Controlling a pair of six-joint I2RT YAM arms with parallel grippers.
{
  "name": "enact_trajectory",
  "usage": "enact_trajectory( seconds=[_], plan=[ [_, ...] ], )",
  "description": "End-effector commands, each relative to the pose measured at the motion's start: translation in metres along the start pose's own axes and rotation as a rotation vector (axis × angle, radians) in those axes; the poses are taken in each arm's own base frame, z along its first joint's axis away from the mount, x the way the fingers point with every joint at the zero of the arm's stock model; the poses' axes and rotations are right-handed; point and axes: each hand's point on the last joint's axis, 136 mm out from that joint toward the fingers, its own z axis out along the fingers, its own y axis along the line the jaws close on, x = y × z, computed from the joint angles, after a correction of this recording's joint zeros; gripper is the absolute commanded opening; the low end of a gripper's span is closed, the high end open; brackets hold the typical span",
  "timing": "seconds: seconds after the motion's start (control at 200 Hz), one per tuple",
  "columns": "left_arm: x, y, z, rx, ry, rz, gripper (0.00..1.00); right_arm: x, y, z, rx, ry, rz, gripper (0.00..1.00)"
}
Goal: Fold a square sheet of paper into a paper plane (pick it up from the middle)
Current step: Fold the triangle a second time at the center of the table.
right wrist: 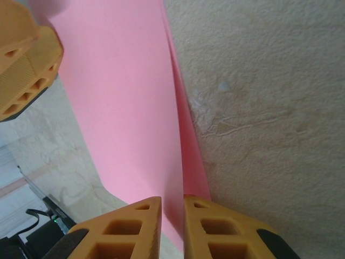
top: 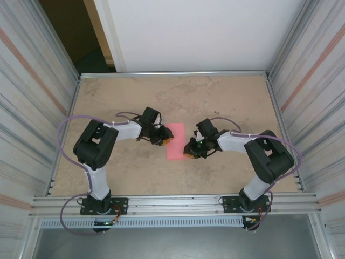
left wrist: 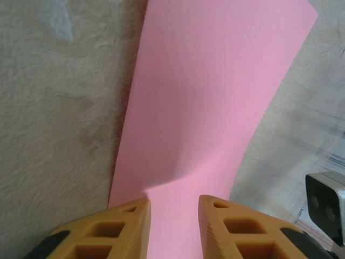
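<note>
The square sheet of paper (top: 176,141) lies on the table as a narrow pink rectangle, doubled over on itself. My left gripper (top: 165,137) sits at its left edge. In the left wrist view its jaws stand apart (left wrist: 173,200), and the flat pink paper (left wrist: 215,108) runs under and between them. My right gripper (top: 190,152) is at the sheet's lower right corner. In the right wrist view its orange fingertips (right wrist: 172,199) stand very close together, with a raised layer of the paper (right wrist: 124,108) caught between them. The lower layer (right wrist: 191,140) stays flat on the table.
The beige table (top: 226,102) is walled by corrugated panels left and right and by a metal rail at the near edge (top: 172,204). The left gripper's orange finger (right wrist: 21,65) shows at the far end of the paper in the right wrist view.
</note>
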Motion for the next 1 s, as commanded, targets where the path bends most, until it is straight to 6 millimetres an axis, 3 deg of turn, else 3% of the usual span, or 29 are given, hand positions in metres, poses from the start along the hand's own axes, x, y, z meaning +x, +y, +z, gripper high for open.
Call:
enact_trajectory(
  seconds=[0.0, 0.256, 0.436, 0.997],
  plan=[
    [0.011, 0.025, 0.007, -0.068, 0.051, -0.060, 0.31, -0.003, 0.000, 0.001, 0.008, 0.018, 0.048, 0.14],
    [-0.003, -0.026, -0.017, 0.045, 0.004, 0.071, 0.31, 0.001, -0.003, -0.005, 0.017, 0.022, 0.068, 0.05],
    [-0.009, -0.038, -0.020, 0.068, -0.009, 0.171, 0.26, 0.003, -0.006, -0.011, 0.027, 0.024, 0.067, 0.00],
    [-0.012, 0.003, 0.009, -0.075, 0.057, 0.136, 0.22, -0.004, 0.018, -0.020, -0.059, 0.012, 0.000, 0.00]
  ],
)
